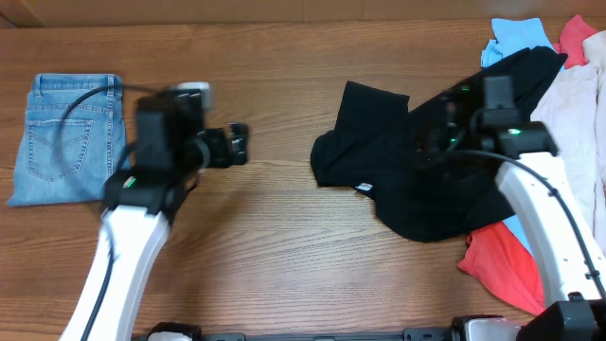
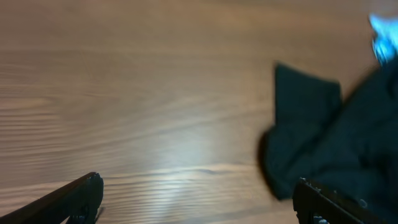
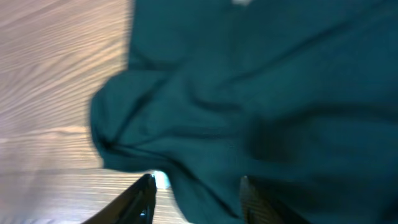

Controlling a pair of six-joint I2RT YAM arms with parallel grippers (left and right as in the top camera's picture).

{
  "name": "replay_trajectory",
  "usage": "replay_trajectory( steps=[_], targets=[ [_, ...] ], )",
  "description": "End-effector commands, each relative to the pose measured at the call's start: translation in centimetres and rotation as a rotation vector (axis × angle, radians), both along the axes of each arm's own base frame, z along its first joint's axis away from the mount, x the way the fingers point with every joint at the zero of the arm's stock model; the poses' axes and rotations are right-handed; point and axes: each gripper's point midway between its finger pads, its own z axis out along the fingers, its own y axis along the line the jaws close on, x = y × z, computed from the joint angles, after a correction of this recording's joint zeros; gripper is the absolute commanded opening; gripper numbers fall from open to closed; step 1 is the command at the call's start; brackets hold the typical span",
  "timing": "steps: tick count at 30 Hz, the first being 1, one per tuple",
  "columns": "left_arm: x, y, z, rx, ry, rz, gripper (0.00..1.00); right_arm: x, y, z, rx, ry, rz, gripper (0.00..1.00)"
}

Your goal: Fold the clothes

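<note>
Right fingers [image 3: 144, 198] stood partly parted over the crumpled black T-shirt [image 1: 398, 189], lying right of centre on the counter [image 1: 284, 256]. Left fingers [image 2: 84, 194] were spread wide, holding nothing.

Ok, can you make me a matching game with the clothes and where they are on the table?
Things:
1. jeans
2. black T-shirt
3. cream garment

Places:
A. crumpled in the middle
B. piled at the right edge
C. folded flat at the far left

Pairs: 1-C, 2-A, 3-B.
</note>
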Motion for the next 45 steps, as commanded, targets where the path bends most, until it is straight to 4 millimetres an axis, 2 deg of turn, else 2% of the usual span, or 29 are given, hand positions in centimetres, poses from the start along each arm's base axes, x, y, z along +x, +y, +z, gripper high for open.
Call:
replay_trajectory(
  steps=[1, 3, 6, 9, 13, 17, 23, 30, 34, 39, 42, 45],
  targets=[
    [1.5, -4.8, 0.0, -0.020, 0.023, -0.155, 1.00, -0.1, -3.4, 1.2, -0.013, -0.009, -0.094, 0.52],
    [2.9, -7.5, -0.8, -0.031, 0.066, -0.216, 1.00, -1.0, -5.4, 0.8, -0.012, 0.032, -0.153, 0.60],
    [4.7, -10.5, -1.7, -0.070, 0.105, -0.291, 1.00, -2.2, -7.4, 0.4, -0.008, 0.080, -0.217, 0.67],
    [6.8, -13.1, -2.9, -0.125, 0.144, -0.342, 1.00, -3.1, -8.9, 0.1, -0.014, 0.111, -0.240, 0.67],
    [9.5, -16.6, -5.0, -0.195, 0.189, -0.424, 1.00, -3.8, -9.7, -0.1, -0.020, 0.131, -0.240, 0.68],
    [11.6, -19.2, -8.3, -0.211, 0.243, -0.431, 1.00, -3.9, -9.8, -0.1, -0.019, 0.133, -0.242, 0.67],
    [12.8, -21.9, -12.9, -0.204, 0.297, -0.450, 1.00, -4.0, -9.7, -0.1, -0.016, 0.136, -0.241, 0.68],
    [11.6, -23.4, -17.5, -0.192, 0.387, -0.454, 0.96, -4.1, -9.7, -0.1, -0.016, 0.140, -0.241, 0.67],
    [10.7, -24.5, -18.7, -0.180, 0.406, -0.473, 0.83, -4.0, -9.7, -0.1, -0.016, 0.139, -0.241, 0.68],
    [10.8, -25.2, -19.0, -0.122, 0.376, -0.461, 0.59, -4.1, -9.7, -0.1, -0.016, 0.140, -0.241, 0.67],
    [11.1, -25.3, -18.9, -0.123, 0.360, -0.461, 0.37, -4.2, -9.6, -0.2, -0.015, 0.144, -0.240, 0.67],
    [11.9, -24.6, -18.8, -0.097, 0.340, -0.430, 0.18, -4.1, -9.6, -0.1, -0.015, 0.144, -0.241, 0.68]
  ],
)
